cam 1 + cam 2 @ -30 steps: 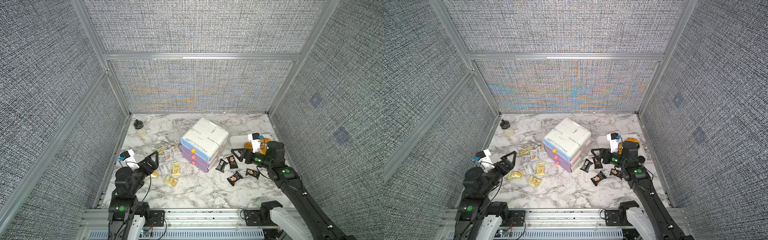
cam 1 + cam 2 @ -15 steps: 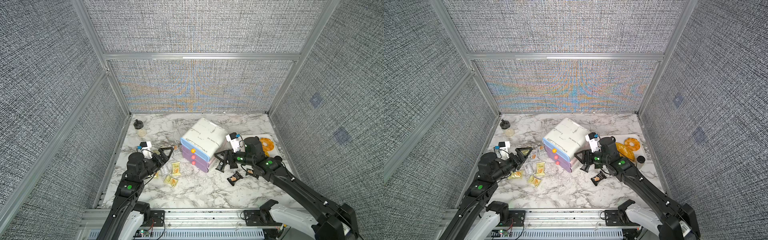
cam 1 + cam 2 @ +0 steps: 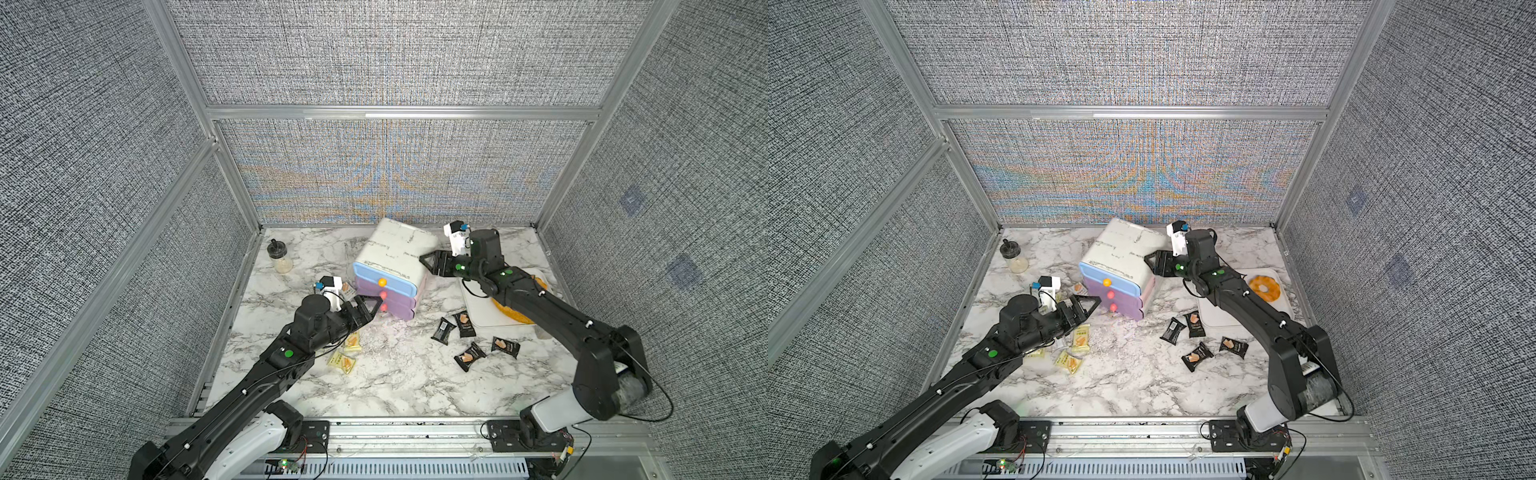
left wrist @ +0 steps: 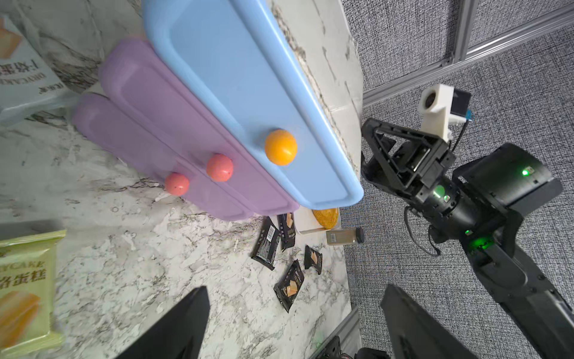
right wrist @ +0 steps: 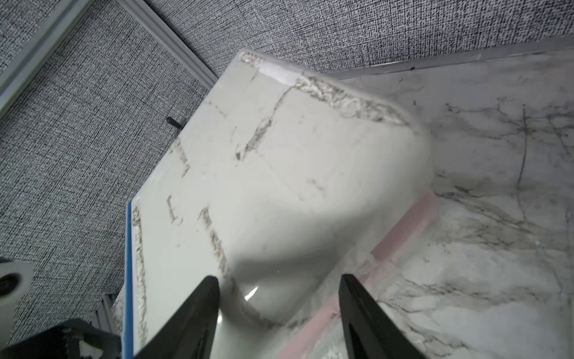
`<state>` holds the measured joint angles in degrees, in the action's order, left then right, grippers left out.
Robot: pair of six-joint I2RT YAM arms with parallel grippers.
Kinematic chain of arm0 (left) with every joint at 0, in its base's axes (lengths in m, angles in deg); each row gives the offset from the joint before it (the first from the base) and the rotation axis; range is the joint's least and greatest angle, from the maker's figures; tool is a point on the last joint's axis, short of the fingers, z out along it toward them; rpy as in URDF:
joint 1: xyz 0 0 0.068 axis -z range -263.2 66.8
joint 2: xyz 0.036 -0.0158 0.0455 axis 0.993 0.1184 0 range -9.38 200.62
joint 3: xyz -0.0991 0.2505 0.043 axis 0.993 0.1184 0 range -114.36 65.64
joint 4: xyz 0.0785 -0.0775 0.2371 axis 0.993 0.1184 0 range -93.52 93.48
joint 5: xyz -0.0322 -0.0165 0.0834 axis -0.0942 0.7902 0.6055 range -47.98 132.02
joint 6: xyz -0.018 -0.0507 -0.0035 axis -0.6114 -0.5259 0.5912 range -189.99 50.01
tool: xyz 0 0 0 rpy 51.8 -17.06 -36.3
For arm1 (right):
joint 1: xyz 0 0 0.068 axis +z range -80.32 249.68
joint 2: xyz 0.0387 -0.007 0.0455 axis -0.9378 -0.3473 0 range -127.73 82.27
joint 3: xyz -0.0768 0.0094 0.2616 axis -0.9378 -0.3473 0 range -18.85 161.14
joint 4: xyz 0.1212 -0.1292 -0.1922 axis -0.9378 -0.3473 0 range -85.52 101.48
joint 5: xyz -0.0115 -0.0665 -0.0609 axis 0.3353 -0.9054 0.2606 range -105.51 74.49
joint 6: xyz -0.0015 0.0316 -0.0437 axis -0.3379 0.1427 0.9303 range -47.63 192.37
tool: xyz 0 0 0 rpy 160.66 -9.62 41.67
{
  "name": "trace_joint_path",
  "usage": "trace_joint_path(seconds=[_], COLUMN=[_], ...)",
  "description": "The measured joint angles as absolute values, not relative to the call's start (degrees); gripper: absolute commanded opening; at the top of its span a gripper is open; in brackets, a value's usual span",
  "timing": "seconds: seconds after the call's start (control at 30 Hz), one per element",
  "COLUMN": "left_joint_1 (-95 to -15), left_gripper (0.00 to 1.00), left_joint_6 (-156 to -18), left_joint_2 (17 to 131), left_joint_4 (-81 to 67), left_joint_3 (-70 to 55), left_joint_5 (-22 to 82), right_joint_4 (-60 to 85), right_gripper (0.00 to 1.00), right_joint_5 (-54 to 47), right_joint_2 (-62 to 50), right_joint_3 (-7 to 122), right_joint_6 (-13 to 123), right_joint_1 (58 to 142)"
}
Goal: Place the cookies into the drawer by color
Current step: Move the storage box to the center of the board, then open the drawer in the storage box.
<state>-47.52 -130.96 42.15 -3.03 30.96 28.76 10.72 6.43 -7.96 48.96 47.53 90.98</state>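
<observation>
- Your left hand (image 3: 370,308) sits just in front of the drawer (image 3: 395,249), level with its two pink-red knobs (image 4: 219,167). The fingers are spread and nothing is between them (the wrist view shows only worktop (image 3: 395,386) and packets through the gap).
- Your right hand (image 3: 426,261) is at the drawer's upper right edge, fingers apart and astride that rounded edge. Whether they press on it, you cannot tell.
- Your drawer stands on the worktop with all three fronts shut: light blue with an orange knob (image 4: 281,151) on top, two purple below.
- Four black cookies (image 3: 469,356) lie loose off the drawer's front right, none touching it.
- Yellow-green cookies (image 3: 1080,336) lie off the drawer's front left, some partly under your left arm.
- One white cookie (image 4: 21,71) lies just beside the drawer's left side.
- Right of the drawer you have a white tray (image 3: 478,309), partly hidden by your right arm.
</observation>
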Motion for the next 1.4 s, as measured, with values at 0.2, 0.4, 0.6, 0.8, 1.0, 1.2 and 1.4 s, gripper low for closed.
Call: trace_joint_path(seconds=[0.2,0.4,0.6,0.8,1.0,1.2,1.4], left_joint_1=[-45.1,-45.0,-45.0,-45.0,-45.1,-45.9,-47.3], left_gripper=[0.8,0.79,0.69,0.59,0.58,0.54,0.51], left_joint_6=[-128.7,-127.5,-127.2,-127.2,-127.3,-127.2,-126.3], left_joint_2=[50.5,55.7,60.9,65.6,68.0,69.8,72.2], left_joint_4=[-4.5,-4.7,-6.9,-8.2,-8.6,-8.8,-8.9], left_joint_3=[25.6,22.3,19.2,16.7,14.5,13.6,11.5], left_joint_5=[32.0,34.5,35.6,36.6,38.6,40.1,39.4], right_joint_4=[12.4,7.7,6.2,4.8,4.0,2.4,0.2], right_gripper=[0.64,0.66,0.71,0.75,0.77,0.78,0.79], right_joint_5=[9.4,6.4,1.9,1.8,4.3,5.5,5.2], right_joint_2=[-14.9,-8.2,3.0,4.8,2.1,-1.6,-6.2], right_joint_3=[55.6,52.7,44.9,43.5,47.2,52.0,58.3], right_joint_6=[47.4,48.0,49.4,51.2,52.2,53.3,54.7], right_joint_1=[87.9,87.8,87.7,87.7,87.8,89.4,91.9])
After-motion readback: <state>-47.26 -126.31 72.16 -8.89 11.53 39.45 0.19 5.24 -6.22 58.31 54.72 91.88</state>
